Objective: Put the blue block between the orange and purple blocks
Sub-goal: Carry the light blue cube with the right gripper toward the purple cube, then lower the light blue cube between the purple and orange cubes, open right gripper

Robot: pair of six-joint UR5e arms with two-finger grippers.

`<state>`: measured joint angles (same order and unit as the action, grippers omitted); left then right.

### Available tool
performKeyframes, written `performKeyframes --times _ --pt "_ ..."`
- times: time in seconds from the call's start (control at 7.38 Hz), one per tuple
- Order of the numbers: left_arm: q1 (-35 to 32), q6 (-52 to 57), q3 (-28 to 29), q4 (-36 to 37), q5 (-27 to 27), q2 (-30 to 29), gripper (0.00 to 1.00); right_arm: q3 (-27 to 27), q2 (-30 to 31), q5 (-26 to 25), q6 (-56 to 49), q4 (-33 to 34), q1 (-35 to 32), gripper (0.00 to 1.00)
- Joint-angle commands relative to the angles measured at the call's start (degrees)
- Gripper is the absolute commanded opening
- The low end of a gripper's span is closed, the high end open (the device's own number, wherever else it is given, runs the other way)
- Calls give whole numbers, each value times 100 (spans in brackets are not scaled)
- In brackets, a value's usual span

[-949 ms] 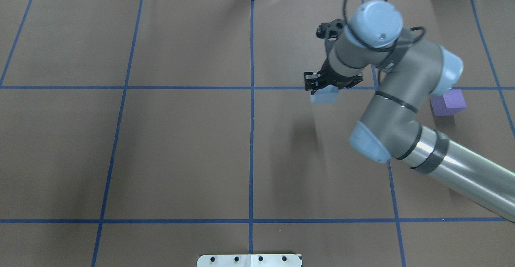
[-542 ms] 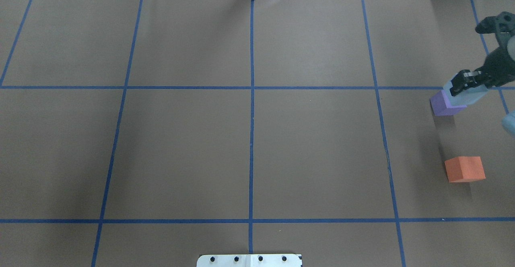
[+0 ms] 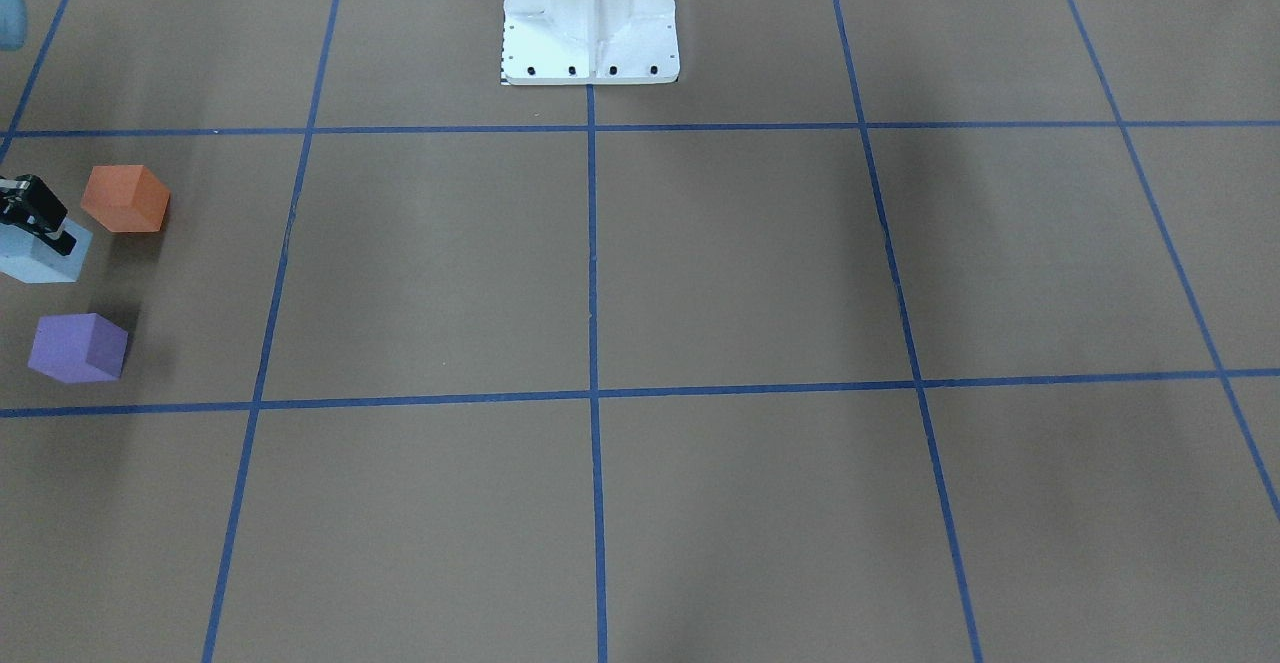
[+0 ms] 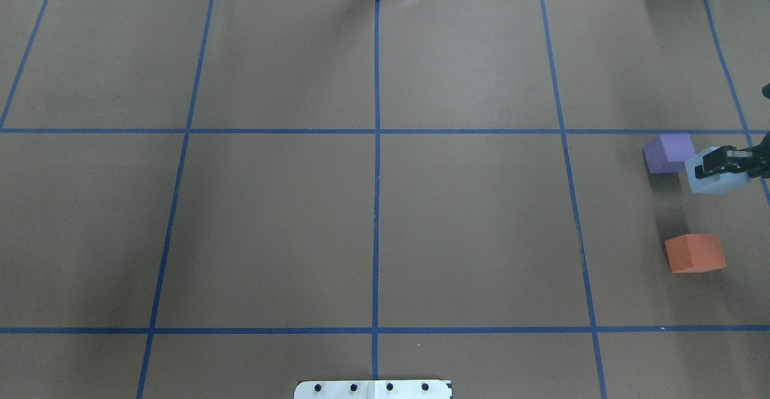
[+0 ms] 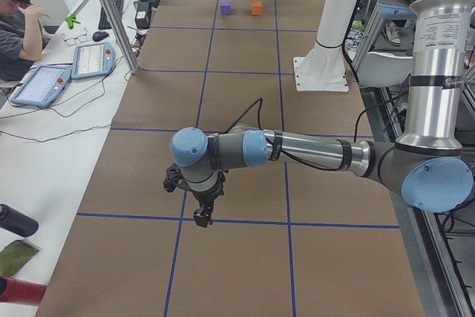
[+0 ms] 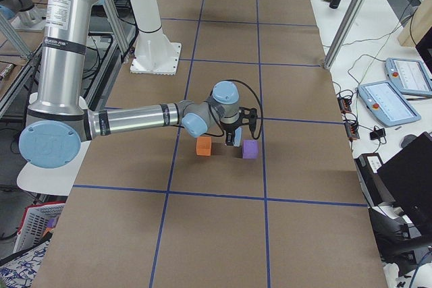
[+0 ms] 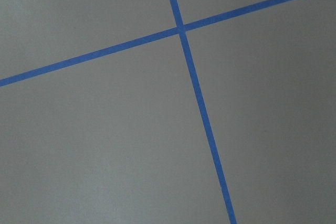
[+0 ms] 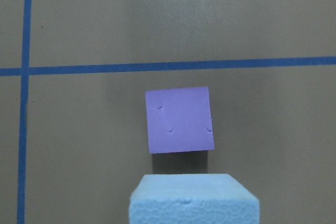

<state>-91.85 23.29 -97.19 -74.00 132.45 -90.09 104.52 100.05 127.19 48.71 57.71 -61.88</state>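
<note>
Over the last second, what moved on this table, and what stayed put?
The right gripper, still shut on the blue block, carried it from mid-table to the robot's right. It now holds the block just beside the purple block, on the side nearer the orange block. Both those blocks stayed put.

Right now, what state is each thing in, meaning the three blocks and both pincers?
blue block: gripped by the right pincer, apparently lifted off the table, between the other two blocks, not yet released.
purple block: resting on the table, untouched.
orange block: resting on the table, untouched.
right pincer: shut on the blue block.
left pincer: low over the table, far from the blocks; open or shut cannot be told.
</note>
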Motion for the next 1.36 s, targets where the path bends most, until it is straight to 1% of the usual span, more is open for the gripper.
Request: performKeyframes --times 0.0,0.14,0.41,0.54,0.81,0.95,1.08,1.22 --pt "0 0 16 0 44 0 100 -124 59 -692 341 -296 604 0" --pt "0 0 24 0 79 0 100 -255 59 -739 359 -461 711 0" --pt "0 0 16 0 80 0 100 -685 50 -1037 420 -1013 1019 0" --pt "0 0 16 0 80 0 100 -800 50 -1082 429 -1129 1098 0" --pt "0 0 16 0 80 0 100 -802 50 -1266 420 -1139 1265 44" --pt "0 0 16 0 80 0 100 -767 41 -1267 360 -1139 1266 84" --pt "0 0 24 0 80 0 100 -688 50 -1249 333 -1131 1240 99" --pt "0 0 24 0 88 0 100 -496 85 -1127 289 -1070 1188 100"
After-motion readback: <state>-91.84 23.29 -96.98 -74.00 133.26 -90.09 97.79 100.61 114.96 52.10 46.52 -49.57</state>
